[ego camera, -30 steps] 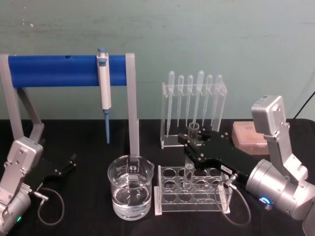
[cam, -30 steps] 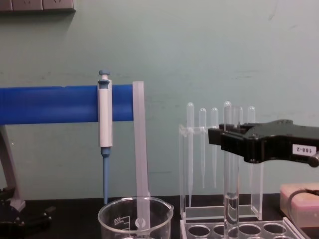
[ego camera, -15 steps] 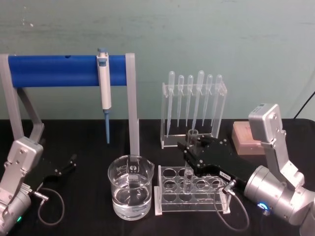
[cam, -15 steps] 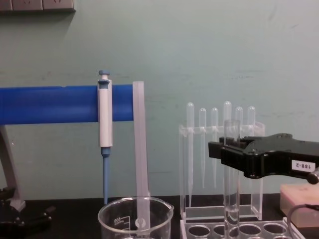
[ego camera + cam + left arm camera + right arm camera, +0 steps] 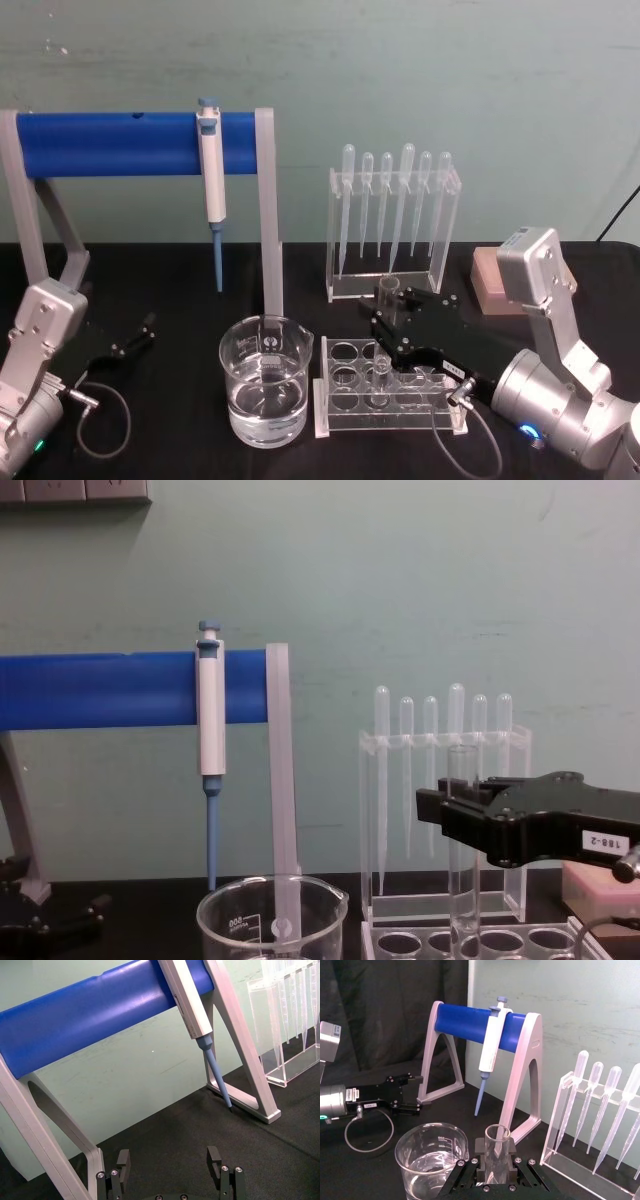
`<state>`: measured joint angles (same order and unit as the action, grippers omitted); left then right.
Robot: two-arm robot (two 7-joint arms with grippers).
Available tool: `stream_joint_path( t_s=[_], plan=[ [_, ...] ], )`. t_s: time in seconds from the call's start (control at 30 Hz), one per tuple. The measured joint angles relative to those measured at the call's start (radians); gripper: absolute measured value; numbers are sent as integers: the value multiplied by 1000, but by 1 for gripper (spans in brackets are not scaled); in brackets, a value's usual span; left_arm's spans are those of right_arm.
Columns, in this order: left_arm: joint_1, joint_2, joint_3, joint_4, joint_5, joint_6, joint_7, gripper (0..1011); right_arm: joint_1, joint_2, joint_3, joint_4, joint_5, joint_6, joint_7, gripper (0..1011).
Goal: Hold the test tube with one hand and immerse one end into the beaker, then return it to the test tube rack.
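one test tube (image 5: pixel 385 335) stands upright, long axis vertical, its open rim up and its round bottom down inside a hole of the clear tube rack (image 5: pixel 392 388). the right claw (image 5: pixel 390 330) is clamped on the tube's upper part, just below the rim; in the right wrist view the black jaws press against both sides of the glass (image 5: pixel 496 1152). in the chest view the test tube (image 5: pixel 461 845) rises straight through the black claw (image 5: pixel 455 815), rim above it and lower part dropping toward the rack's holes.

the beaker (image 5: pixel 265 392) sits on the black table (image 5: pixel 180 300) just to the left of the rack, partly filled with clear liquid, apart from the tube. behind the rack stands a clear stand of plastic pipettes (image 5: pixel 393 205). a white-and-blue pipettor (image 5: pixel 211 180) hangs tip down from a blue bar stand (image 5: pixel 110 143).

the left claw (image 5: pixel 132 338) lies low at the table's left side, its fingers (image 5: pixel 214 1157) spread apart with nothing between them.
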<state>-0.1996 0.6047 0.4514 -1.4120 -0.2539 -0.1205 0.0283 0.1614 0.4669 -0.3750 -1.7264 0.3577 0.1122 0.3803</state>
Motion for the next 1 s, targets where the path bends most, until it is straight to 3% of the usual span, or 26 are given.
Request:
stream_joint_path(
  t_s=[0.73,1.0],
  plan=[
    [0,0,0,0,0,0,0,1000,-15,-16,9,32,-12,-7,2,227],
    [0,0,0,0,0,0,0,1000,-20,-19,13,36,-13,2,-1,451]
  ],
)
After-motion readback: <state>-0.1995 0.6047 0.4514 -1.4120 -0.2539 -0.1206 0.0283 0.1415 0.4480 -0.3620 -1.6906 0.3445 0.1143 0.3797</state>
